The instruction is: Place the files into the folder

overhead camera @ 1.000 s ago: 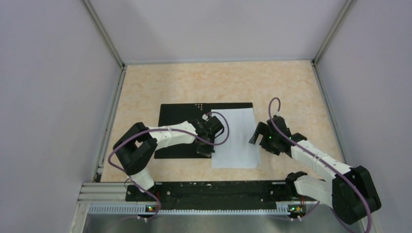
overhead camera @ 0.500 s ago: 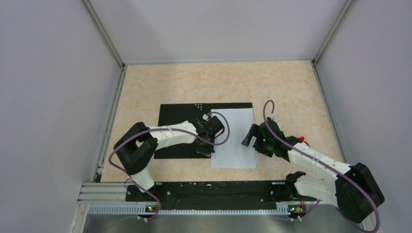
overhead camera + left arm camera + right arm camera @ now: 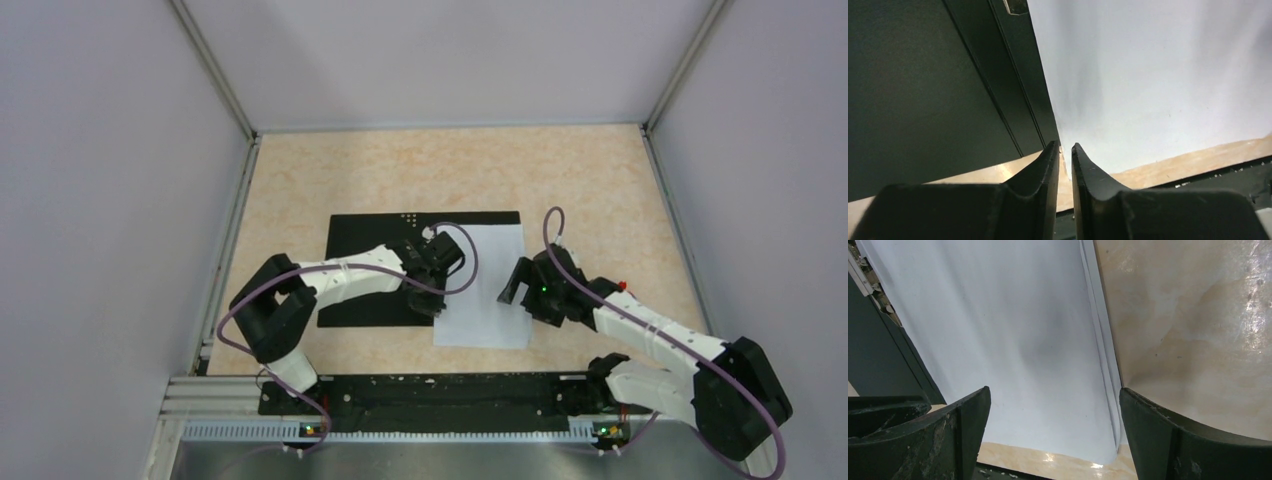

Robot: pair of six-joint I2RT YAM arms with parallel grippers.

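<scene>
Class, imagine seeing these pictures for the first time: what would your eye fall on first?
The white files stand out brightest, lying at centre over the right part of the open black folder. The left gripper, jaws barely apart, sits at their near-left corner, while the right gripper hangs wide open over their right edge.

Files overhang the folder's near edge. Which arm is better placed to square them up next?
Right, probably. The right gripper hangs wide open across the files' right edge. The left gripper is barely parted, down at the folder's near spine corner.
</scene>
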